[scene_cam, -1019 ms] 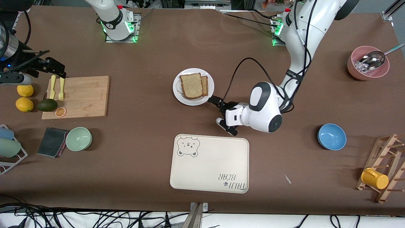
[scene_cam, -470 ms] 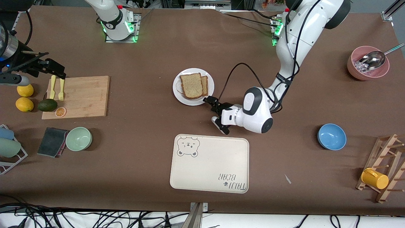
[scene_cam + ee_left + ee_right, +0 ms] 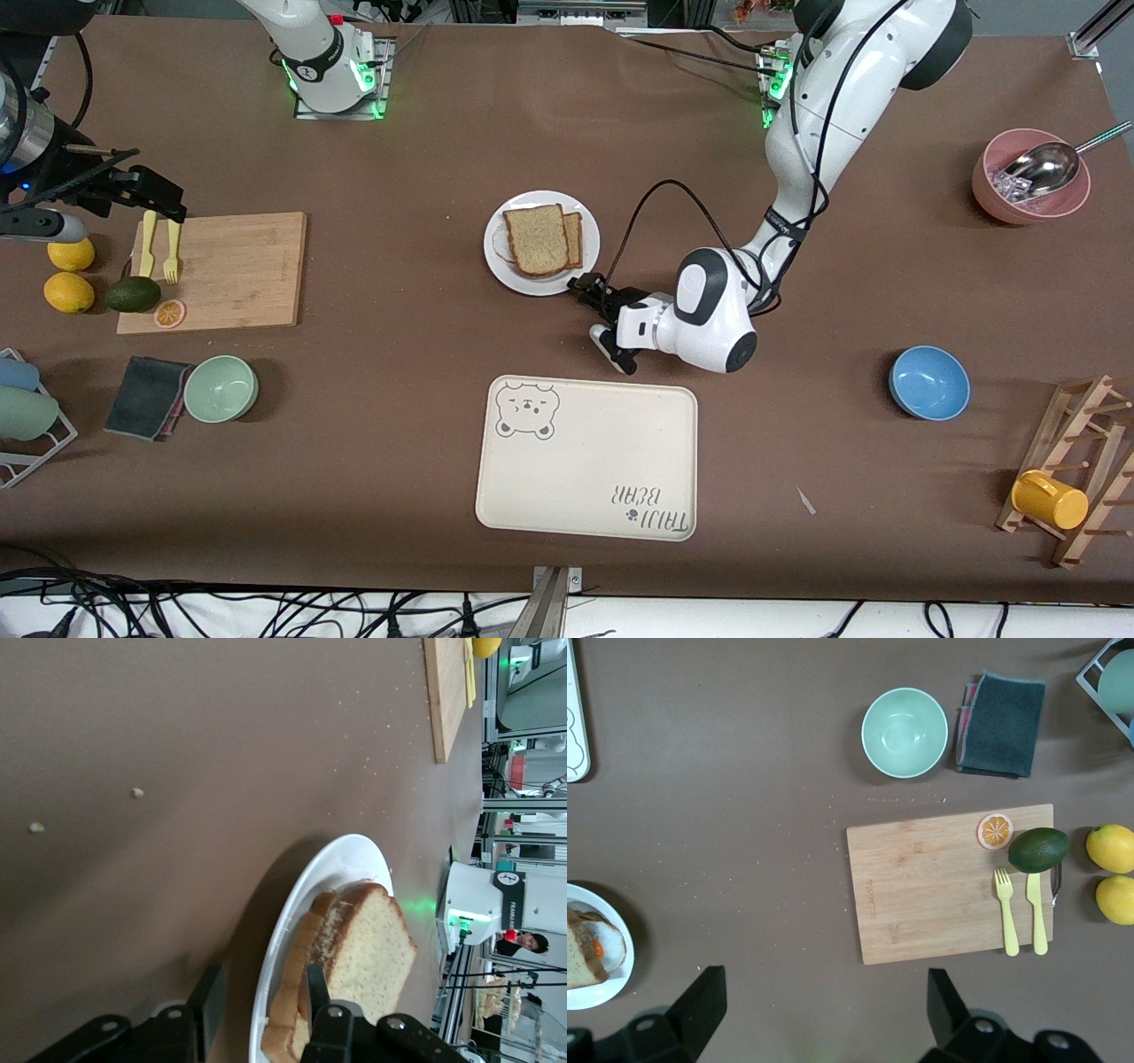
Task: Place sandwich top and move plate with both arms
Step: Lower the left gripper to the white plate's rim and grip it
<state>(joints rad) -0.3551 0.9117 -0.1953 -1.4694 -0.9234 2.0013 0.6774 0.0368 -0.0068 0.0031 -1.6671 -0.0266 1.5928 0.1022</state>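
Note:
The sandwich top (image 3: 536,237) (image 3: 368,943) lies on a second bread slice on the white plate (image 3: 532,285) (image 3: 341,859) in the middle of the table. My left gripper (image 3: 582,285) (image 3: 264,979) is low at the plate's edge nearest the left arm's end. Its jaws straddle the rim, one finger outside the plate and the other over the bread's crust. A gap still shows between the outer finger and the rim. My right gripper (image 3: 164,202) (image 3: 826,992) hangs open and empty over the table beside the cutting board (image 3: 217,270), at the right arm's end.
A cream bear tray (image 3: 586,459) lies nearer the front camera than the plate. The pale green bowl (image 3: 221,388) and dark cloth (image 3: 146,397) sit by the cutting board, which carries a yellow fork and knife. A blue bowl (image 3: 928,382) and pink bowl (image 3: 1029,176) stand toward the left arm's end.
My left gripper has slid in toward the plate until its jaws reach around the rim, and the jaws have narrowed. The right arm has hardly moved.

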